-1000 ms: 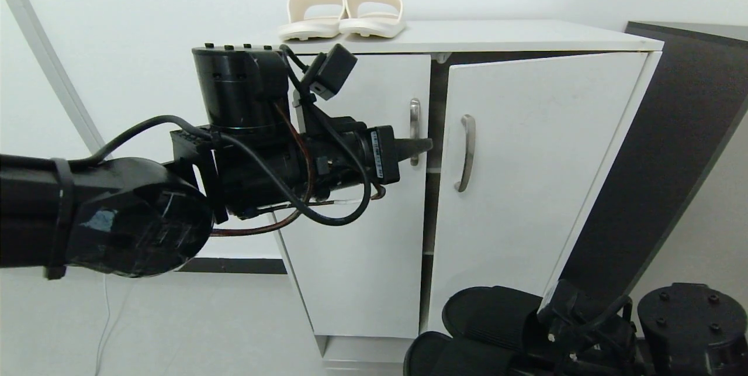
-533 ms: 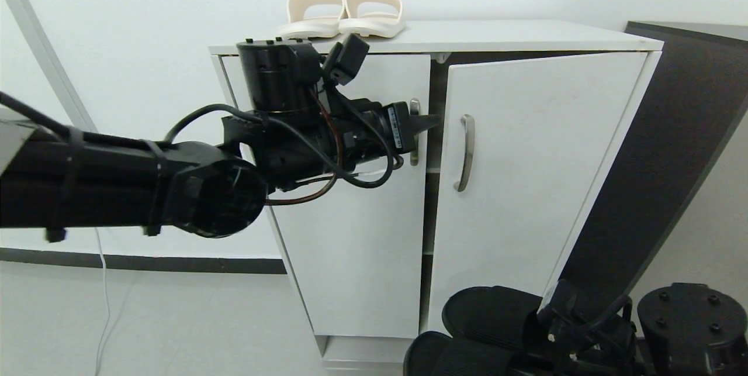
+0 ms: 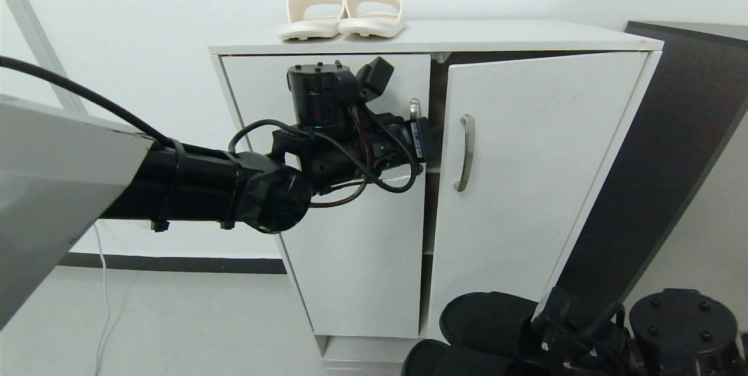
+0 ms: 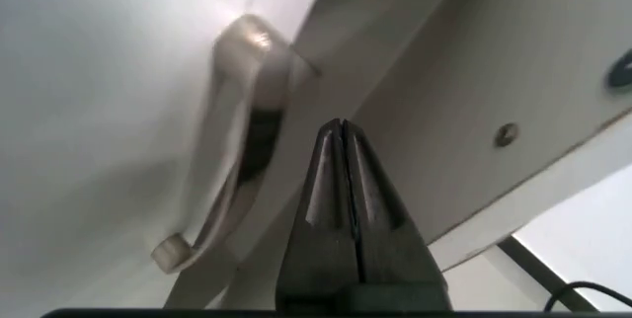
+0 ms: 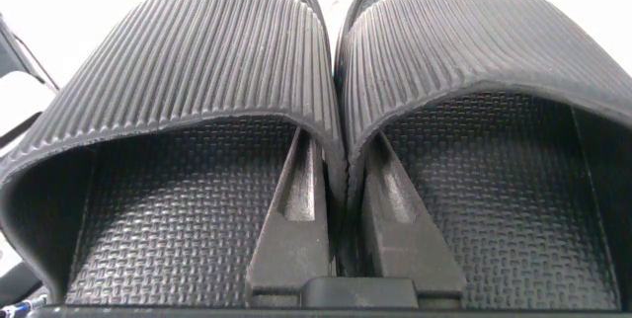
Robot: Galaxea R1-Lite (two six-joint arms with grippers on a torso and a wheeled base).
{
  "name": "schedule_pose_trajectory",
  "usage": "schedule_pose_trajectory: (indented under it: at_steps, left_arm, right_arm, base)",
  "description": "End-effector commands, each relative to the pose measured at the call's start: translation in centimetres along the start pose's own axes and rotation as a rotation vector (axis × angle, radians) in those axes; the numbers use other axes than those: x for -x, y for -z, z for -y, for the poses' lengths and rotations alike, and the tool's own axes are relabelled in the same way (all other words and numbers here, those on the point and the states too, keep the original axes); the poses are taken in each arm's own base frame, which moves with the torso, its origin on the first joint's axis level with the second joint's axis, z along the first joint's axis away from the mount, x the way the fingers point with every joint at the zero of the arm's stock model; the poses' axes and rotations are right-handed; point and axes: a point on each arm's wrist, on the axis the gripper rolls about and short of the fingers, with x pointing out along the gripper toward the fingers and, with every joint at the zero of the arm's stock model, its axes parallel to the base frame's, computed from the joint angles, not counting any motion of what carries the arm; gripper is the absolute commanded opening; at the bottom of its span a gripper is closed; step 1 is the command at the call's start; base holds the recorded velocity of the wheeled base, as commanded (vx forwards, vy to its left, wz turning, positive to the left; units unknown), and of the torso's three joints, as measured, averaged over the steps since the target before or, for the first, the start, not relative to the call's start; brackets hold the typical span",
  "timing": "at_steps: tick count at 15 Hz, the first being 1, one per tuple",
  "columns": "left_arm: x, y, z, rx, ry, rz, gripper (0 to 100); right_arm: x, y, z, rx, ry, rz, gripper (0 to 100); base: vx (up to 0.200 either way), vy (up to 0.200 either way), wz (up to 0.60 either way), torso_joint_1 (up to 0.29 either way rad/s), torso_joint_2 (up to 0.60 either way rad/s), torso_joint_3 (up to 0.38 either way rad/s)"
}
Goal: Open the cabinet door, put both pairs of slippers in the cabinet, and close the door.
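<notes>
Left gripper: I see it pinched shut on nothing, beside the handle.
Right gripper: clamping the black slippers.
Cream slippers: atop the cabinet.

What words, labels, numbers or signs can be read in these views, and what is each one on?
Too small to read: the print on the white sticker on the body of the left gripper.
No text seen: the cabinet, the cream slippers on top of it, the black slippers.
</notes>
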Motion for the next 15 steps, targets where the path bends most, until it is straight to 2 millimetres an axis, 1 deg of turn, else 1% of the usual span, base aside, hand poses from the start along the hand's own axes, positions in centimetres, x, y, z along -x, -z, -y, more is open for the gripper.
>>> schedule_pose_trajectory:
  at_steps: [1,3,5,6,7,9,11,12,13,14,15]
  left_arm:
    - [-0.1,0.3,-0.2,0.004,-0.003,-0.007,0]
    - [-0.1,0.4,-0.1,0.003,-0.003,-0.011,0]
    - [-0.1,1.4,0.7,0.007,0.011,-0.037,0]
    - [0.1,2.2,2.3,-0.002,0.056,-0.033,0]
    - [-0.2,3.1,4.2,-0.012,0.119,-0.015,0]
    - [-0.8,3.5,5.8,-0.024,0.181,0.013,0]
    - [-0.8,3.6,5.4,-0.022,0.170,0.014,0]
    - [-0.5,3.3,4.5,-0.022,0.145,0.020,0]
    - [0.0,2.8,3.9,-0.026,0.125,0.032,0]
    - [0.9,1.8,3.3,-0.033,0.101,0.057,0]
    - [2.1,0.9,2.9,-0.036,0.073,0.075,0]
  right_arm:
    - [-0.1,0.1,-0.2,0.003,-0.010,-0.005,0]
    - [-0.1,0.1,-0.4,0.009,-0.018,-0.008,0]
    - [-0.1,0.1,-0.5,0.010,-0.021,-0.010,0]
    - [-0.1,0.2,-0.6,0.014,-0.027,-0.012,0]
    - [-0.1,0.3,-0.8,0.019,-0.035,-0.016,0]
    - [-0.3,0.5,-0.9,0.020,-0.038,-0.026,0]
    - [-0.3,0.5,-0.9,0.020,-0.037,-0.027,0]
    - [-0.3,0.5,-0.8,0.020,-0.036,-0.026,0]
    - [-0.4,0.4,-0.8,0.011,-0.033,-0.021,0]
    - [-0.6,0.1,-0.5,-0.005,-0.022,-0.015,0]
    - [-0.9,-0.3,0.2,-0.030,0.013,-0.003,0]
  base:
    - [-0.200,0.000,0.00,-0.002,0.01,0.002]
    - [-0.200,0.000,0.00,0.007,0.00,0.002]
    - [-0.200,0.000,0.00,-0.002,0.00,0.000]
    - [-0.200,0.000,0.00,-0.002,0.01,0.002]
    - [-0.200,0.000,0.00,-0.002,0.00,-0.002]
    - [-0.200,0.000,0.00,0.002,0.00,0.002]
    - [0.000,0.000,0.00,0.000,0.00,0.000]
    - [0.000,0.000,0.00,0.000,0.00,0.000]
    - [0.000,0.000,0.00,0.000,0.00,0.000]
    - [0.000,0.000,0.00,0.000,0.00,0.000]
    - [0.000,0.000,0.00,0.000,0.00,0.000]
